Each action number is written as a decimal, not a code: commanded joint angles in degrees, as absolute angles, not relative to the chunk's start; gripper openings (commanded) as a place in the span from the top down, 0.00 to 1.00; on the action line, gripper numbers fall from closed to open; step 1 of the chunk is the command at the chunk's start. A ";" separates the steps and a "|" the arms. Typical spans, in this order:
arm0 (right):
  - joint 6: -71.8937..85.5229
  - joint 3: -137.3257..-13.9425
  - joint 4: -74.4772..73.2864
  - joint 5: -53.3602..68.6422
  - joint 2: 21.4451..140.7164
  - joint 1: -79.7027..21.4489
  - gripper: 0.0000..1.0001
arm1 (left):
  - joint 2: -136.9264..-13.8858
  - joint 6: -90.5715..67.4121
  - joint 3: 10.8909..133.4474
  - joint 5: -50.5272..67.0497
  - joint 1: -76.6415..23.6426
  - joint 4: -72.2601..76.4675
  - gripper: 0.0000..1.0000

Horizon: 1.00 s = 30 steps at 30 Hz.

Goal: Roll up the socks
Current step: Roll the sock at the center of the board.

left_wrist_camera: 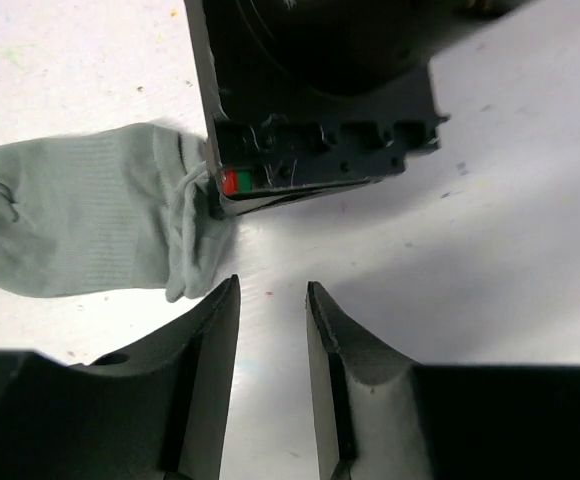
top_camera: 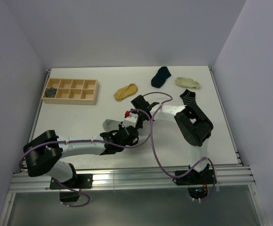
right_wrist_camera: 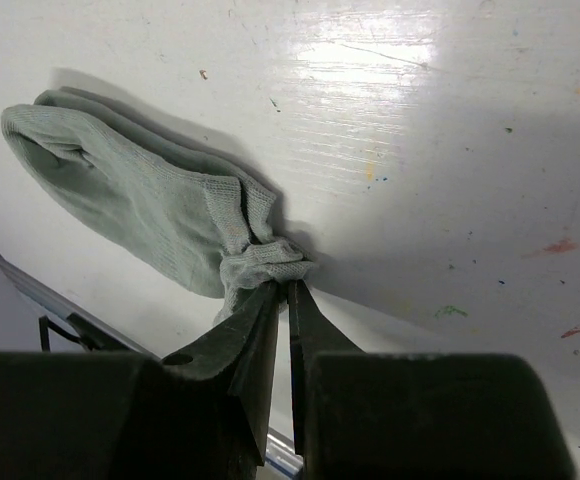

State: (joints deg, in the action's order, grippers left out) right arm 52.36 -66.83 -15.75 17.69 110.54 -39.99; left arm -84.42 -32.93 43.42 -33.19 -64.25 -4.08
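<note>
Black fingers of the right gripper (right_wrist_camera: 282, 292) fill the bottom of its wrist view, pressed almost together and pinching the bunched cuff of a light grey ankle sock (right_wrist_camera: 135, 195) of ribbed knit fabric, while the rest of that sock lies flat on the white desk (top_camera: 221, 136). Seen from above, it sits about midway between the left and right edges, somewhat nearer the near edge, with both arms bent in over it. Just beside the pinched cuff, the left gripper (left_wrist_camera: 273, 290) hovers with its fingers spread and only bare desk showing in the gap. Toward the far left corner stands a shallow wooden tray with eight compartments (top_camera: 73, 96), and a rolled dark grey sock (top_camera: 51, 92) rests at its left end. Along the far edge lie a mustard-yellow ankle sock (top_camera: 125, 92), a navy sock (top_camera: 161, 76) and a cream sock (top_camera: 187, 83), with a black-and-white striped sock (top_camera: 188, 96) just nearer than the cream one
</note>
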 commanded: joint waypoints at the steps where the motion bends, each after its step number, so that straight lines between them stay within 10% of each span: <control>1: 51.42 -68.47 -17.67 16.96 112.15 -39.99 0.85 | -87.18 -27.34 46.05 -40.51 -65.48 -3.34 0.62; 30: 51.86 -68.47 -17.32 18.98 111.10 -39.55 0.85 | -99.58 -23.90 45.97 -43.24 -64.95 -1.67 0.62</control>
